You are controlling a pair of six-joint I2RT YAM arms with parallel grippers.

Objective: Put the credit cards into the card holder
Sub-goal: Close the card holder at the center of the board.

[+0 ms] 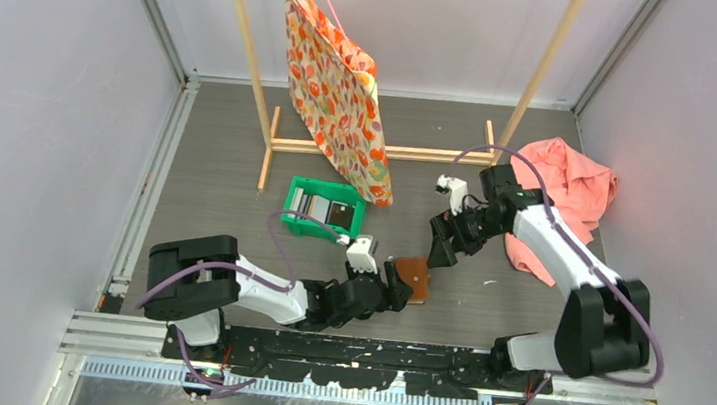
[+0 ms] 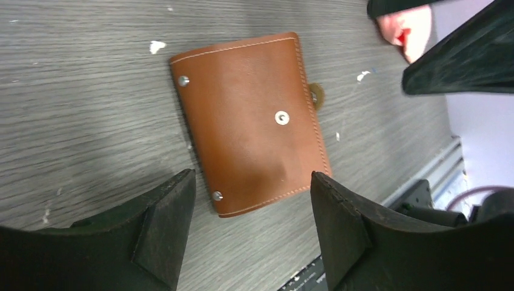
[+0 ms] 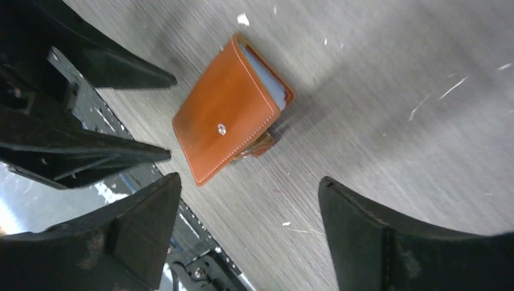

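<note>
— Where is the card holder?

— The card holder [image 2: 248, 121] lies folded shut on the worktop [image 2: 73, 91], snap button [image 2: 282, 117] facing up, near my bases and roughly between my two arms; a light blue card [image 3: 271, 83] shows at its open edge, tucked between the leather flaps.

— And your left pincer?

— My left pincer [image 2: 253, 177] is low over the worktop with its fingers spread wide; in its own camera the near end of the card holder sits in the gap between them; it grips nothing, and I think neither finger touches the leather, though the angle is poor.

— The right one?

— My right pincer [image 3: 250, 180] hangs above the worktop just beyond the card holder, fingers wide apart and empty; the card holder lies apart from it, over towards my left arm.

— Any other cards?

— The green bin [image 1: 297, 194] stands behind my left arm, near the foot of the wooden rack [image 1: 380, 151]; flat black and silvery cards [image 1: 319, 205] lie inside it; a floral bag [image 1: 336, 90] hangs from the rack, and a pink cloth [image 1: 578, 180] lies crumpled behind my right arm.
</note>
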